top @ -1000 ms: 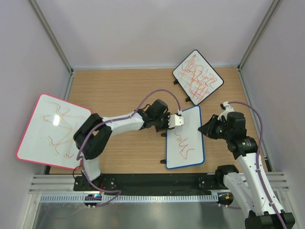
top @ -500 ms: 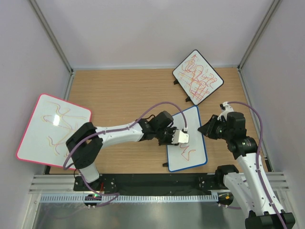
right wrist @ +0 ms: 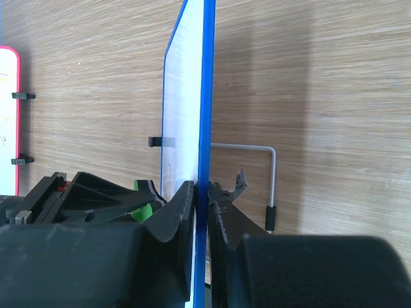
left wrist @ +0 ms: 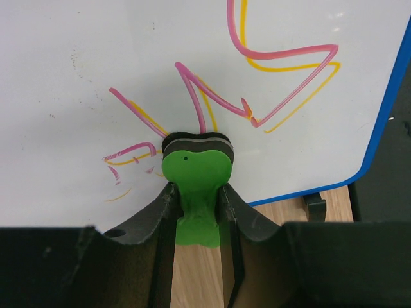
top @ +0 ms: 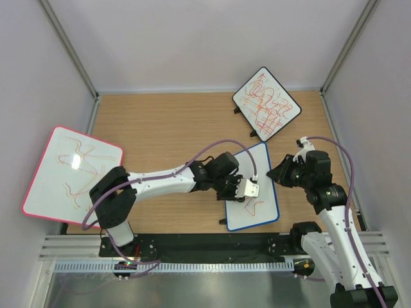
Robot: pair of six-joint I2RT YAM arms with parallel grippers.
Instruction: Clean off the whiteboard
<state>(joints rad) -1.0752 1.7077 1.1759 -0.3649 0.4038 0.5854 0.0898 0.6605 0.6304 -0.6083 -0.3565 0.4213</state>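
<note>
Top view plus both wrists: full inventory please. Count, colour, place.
whiteboard: 1, blue frame, red scribbles, table centre-right
pink-framed board: 1, pink frame, thin scribbles, left table edge
black-framed board: 1, dense red-orange scribbles, far right
eraser: 1, green with black pad, against the whiteboard face
wire stand: 1, grey, behind the whiteboard
table: 1, wood
left gripper: 1, black, shut on the eraser
right gripper: 1, black, shut on the whiteboard's edge

You get bright, even overhead light in the top view, with one glare patch on the pink-framed board [top: 72,176]. In your right wrist view the whiteboard [right wrist: 207,96] throws a soft shadow across the desk [right wrist: 359,64]; the near foreground goes dark and blurred.
</note>
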